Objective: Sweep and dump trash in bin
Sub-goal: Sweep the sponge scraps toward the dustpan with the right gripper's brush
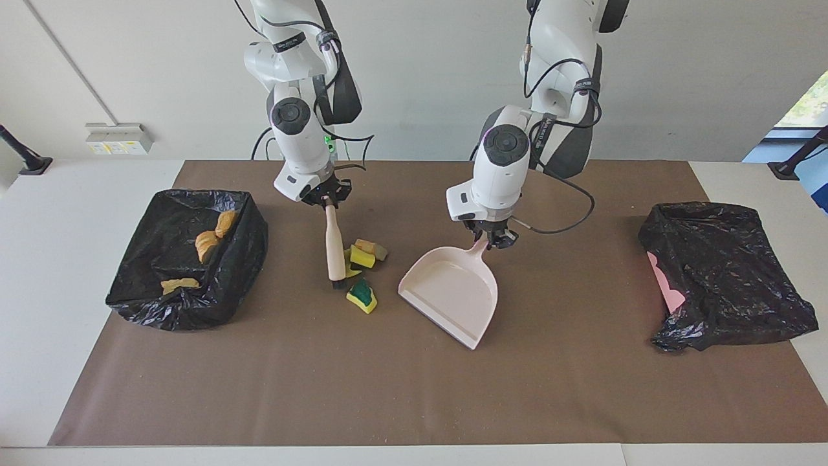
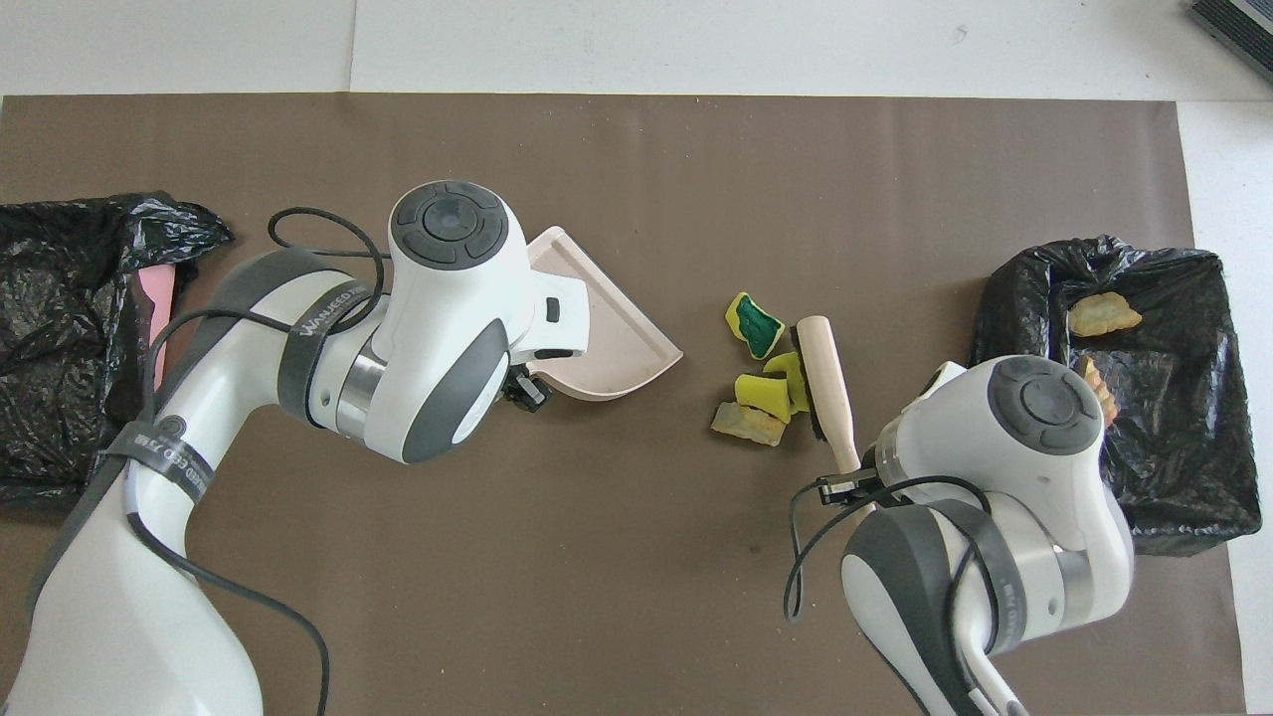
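Between the two black-lined bins, on the brown mat, the loose trash is gathered in a small cluster: yellow and green sponge chunks and one beige bread chunk; three pastries are seen inside the bin at the right arm's end of the table.

The right gripper is clamped on the cream handle of the brush; the brush is held at a slant, its dark bristles on the mat, touching the chunks on the bin's side of the cluster.

The left gripper is clamped on the handle of the pale pink dustpan; the pan is tilted, its open lip turned toward the cluster, near it but apart.

Step judged in hand: sweeping the chunks into the pan.

Risks noted: the pan's lip may be held off the mat, so chunks could be pushed under it; the light sponge pieces could roll aside of the narrow brush and be scattered; the farthest sponge chunk could be missed; a hard stroke could shove the pan.

A second black bag lies at the left arm's end, unused.
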Tool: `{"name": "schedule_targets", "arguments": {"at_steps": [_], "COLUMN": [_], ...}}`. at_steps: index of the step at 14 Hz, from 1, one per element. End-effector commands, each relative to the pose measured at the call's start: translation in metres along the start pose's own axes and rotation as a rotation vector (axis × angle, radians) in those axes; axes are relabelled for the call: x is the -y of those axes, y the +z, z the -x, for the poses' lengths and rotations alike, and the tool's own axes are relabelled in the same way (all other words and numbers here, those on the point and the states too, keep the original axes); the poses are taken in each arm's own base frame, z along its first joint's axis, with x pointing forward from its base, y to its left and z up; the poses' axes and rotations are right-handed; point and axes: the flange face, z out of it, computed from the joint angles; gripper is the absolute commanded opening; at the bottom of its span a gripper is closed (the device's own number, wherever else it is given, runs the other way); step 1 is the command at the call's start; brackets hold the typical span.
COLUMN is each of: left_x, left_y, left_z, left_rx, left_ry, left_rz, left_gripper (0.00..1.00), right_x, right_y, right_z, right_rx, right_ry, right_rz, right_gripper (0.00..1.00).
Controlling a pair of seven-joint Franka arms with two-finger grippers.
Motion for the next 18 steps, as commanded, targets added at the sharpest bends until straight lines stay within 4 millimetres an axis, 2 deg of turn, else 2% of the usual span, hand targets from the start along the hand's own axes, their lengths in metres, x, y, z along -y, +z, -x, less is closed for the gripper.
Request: {"name": "schedule_targets", "arguments": {"at_steps": [1, 3, 5, 6, 7, 8, 11, 14, 15, 17, 18], "left_x": [0.008, 0.005, -0.009, -0.024, -0.031, -0.033, -0.044, -0.055, -0.056, -0.060, -0.060], "left_y": [0.003, 0.008, 0.020, 0.028, 0.034, 0.038, 0.042, 0.054, 0.053, 0.058, 0.060], "left_z": [0.019, 0.023, 0.030, 0.031, 0.033, 0.033, 0.024, 0.029, 0.031, 0.036, 0.037], "left_rx": [0.031, 0.057, 0.042, 0.023, 0.006, -0.005, -0.034, -0.019, -0.021, -0.019, -0.019], "left_ry": [0.157, 0.302, 0.354, 0.384, 0.400, 0.405, 0.429, 0.443, 0.441, 0.445, 0.445], "left_rz": [0.020, -0.019, -0.050, -0.078, -0.098, -0.105, -0.129, -0.121, -0.120, -0.117, -0.117], "left_gripper": [0.00, 0.00, 0.00, 0.00, 0.00, 0.00, 0.00, 0.00, 0.00, 0.00, 0.00], "right_x": [-0.044, -0.067, -0.070, -0.064, -0.051, -0.029, 0.008, 0.021, 0.027, 0.053, 0.059], "right_y": [-0.044, -0.035, -0.015, -0.005, 0.006, 0.019, 0.035, 0.037, 0.036, 0.035, 0.032], "right_z": [-0.010, -0.003, 0.001, -0.001, -0.004, -0.005, -0.005, -0.001, 0.000, 0.005, 0.006], "right_rx": [0.007, 0.015, 0.007, -0.002, 0.017, 0.039, 0.052, 0.089, 0.099, 0.114, 0.116], "right_ry": [0.047, 0.054, 0.036, 0.020, -0.016, -0.053, -0.058, -0.004, 0.006, 0.002, 0.015], "right_rz": [0.006, 0.079, 0.139, 0.138, 0.129, 0.124, 0.095, -0.069, -0.113, -0.190, -0.230], "right_gripper": [0.00, 0.00, 0.00, 0.00, 0.00, 0.00, 0.00, 0.00, 0.00, 0.00, 0.00]}}
